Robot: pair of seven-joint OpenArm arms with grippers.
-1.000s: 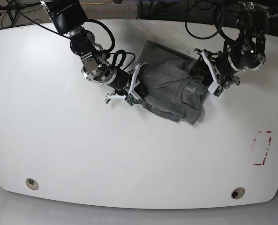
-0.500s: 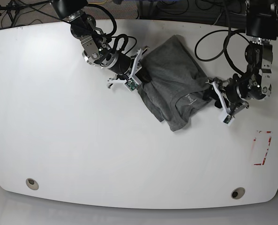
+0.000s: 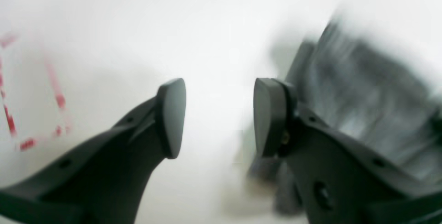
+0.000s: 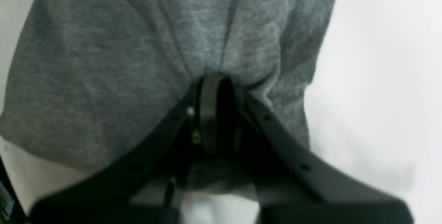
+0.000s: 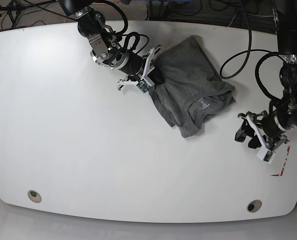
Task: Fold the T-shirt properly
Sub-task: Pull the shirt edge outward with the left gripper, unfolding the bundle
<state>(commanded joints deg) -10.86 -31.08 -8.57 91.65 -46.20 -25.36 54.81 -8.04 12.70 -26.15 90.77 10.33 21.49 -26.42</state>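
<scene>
One desk point(image 5: 63, 150), white, carries the T-shirt point(image 5: 191, 95), bunched at its far centre-right. Step in hand, I judge: spreading. Right gripper point(image 4: 212, 89) has its jaws clenched on a shirt edge; left gripper point(image 3: 219, 117), jaws released, stands apart and needs a fresh grip.

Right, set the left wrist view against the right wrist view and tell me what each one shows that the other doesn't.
Only the left wrist view shows the left gripper with its jaws apart over bare white table, nothing between them, and the red tape marks on that table. Only the right wrist view shows the right gripper pinched shut on a gathered fold of cloth. Both show the T-shirt and the white table; in the left wrist view the shirt is a blurred grey mass off to one side, clear of the fingers.
</scene>
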